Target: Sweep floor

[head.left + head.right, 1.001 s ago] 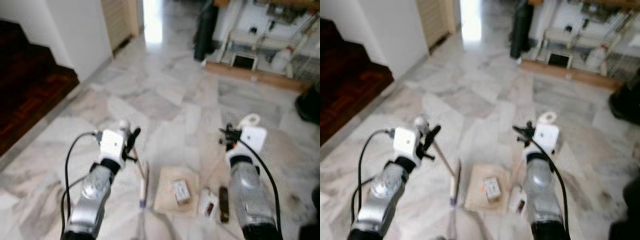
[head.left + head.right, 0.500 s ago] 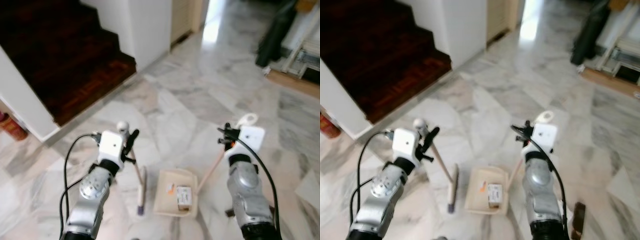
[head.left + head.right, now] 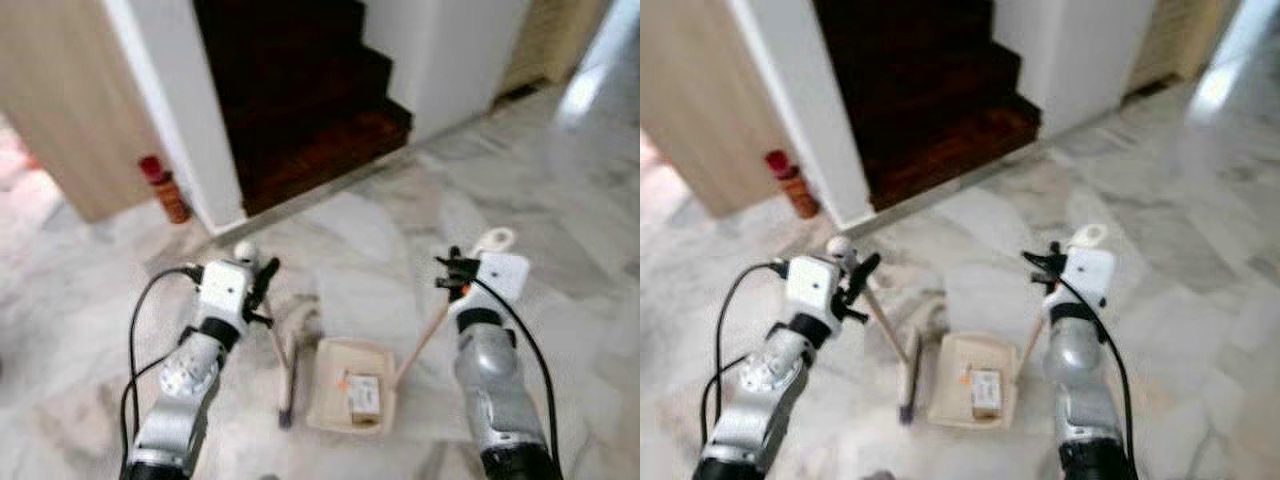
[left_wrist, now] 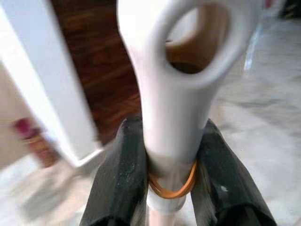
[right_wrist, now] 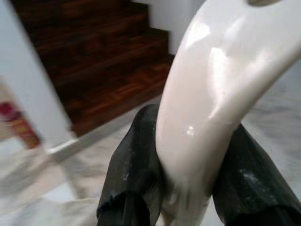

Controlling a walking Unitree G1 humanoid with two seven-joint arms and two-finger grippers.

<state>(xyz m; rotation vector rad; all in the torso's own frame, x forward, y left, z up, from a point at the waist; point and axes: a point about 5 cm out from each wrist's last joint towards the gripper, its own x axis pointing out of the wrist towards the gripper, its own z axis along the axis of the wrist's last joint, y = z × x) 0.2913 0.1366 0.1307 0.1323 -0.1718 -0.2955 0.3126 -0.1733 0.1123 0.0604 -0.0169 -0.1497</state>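
Note:
My left gripper (image 3: pixel 262 291) is shut on the white looped top of the broom handle (image 4: pixel 181 80), an orange band between the fingers (image 4: pixel 123 183). Its wooden stick slants down to the brush head (image 3: pixel 289 384) on the marble floor. Shut around the white grip of the dustpan handle (image 5: pixel 211 99) is my right gripper (image 3: pixel 453 277). That stick (image 3: pixel 424 340) runs down to the cream dustpan (image 3: pixel 340 412), which lies flat between my arms. A small box (image 3: pixel 363 394) lies in the dustpan. The brush head lies just left of the dustpan.
Dark wooden stairs (image 3: pixel 300 90) rise straight ahead between white walls (image 3: pixel 185 120). A red bottle (image 3: pixel 165 188) stands on the floor by the left wall's foot, with a pale wooden panel (image 3: pixel 60 110) beyond it. Marble floor (image 3: pixel 560 200) stretches to the right.
The camera has swung left: the stairs now stand straight ahead and the red bottle has come into view. Both grippers keep their hold; broom and dustpan stay between the arms.

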